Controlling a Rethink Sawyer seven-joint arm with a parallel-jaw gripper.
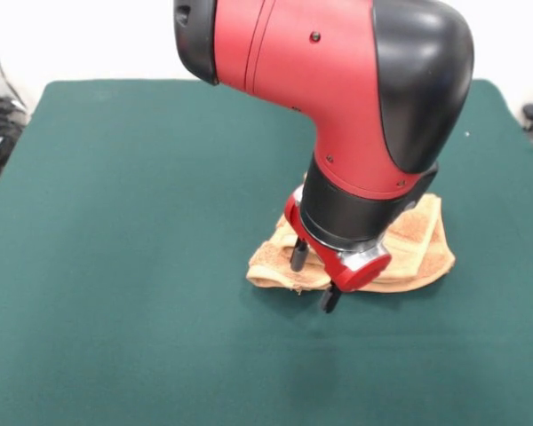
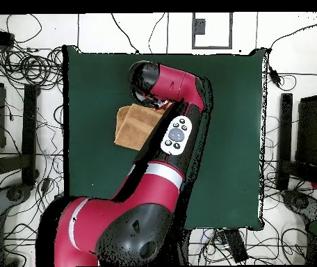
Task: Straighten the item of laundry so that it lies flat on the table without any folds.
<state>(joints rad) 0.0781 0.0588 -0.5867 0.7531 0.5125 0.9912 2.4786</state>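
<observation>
Gripper (image 1: 314,277) hanging low w/ two dark fingers (image 1: 298,256) spread apart, nothing between them, tips pointing down at near edge of towel (image 1: 419,244). Towel sitting bunched directly under and behind gripper, folded over itself in layers, not flat. Wrist covering most of it in front view; in overhead view large tan part showing beside arm (image 2: 163,167). Table (image 1: 133,222) green cover lying bare all around towel, arm reaching across it.

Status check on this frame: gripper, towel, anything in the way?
Gripper open, fingers apart, low over the towel's front edge. Towel still bunched and folded, not flat. Table bare around it; nothing in the way.
</observation>
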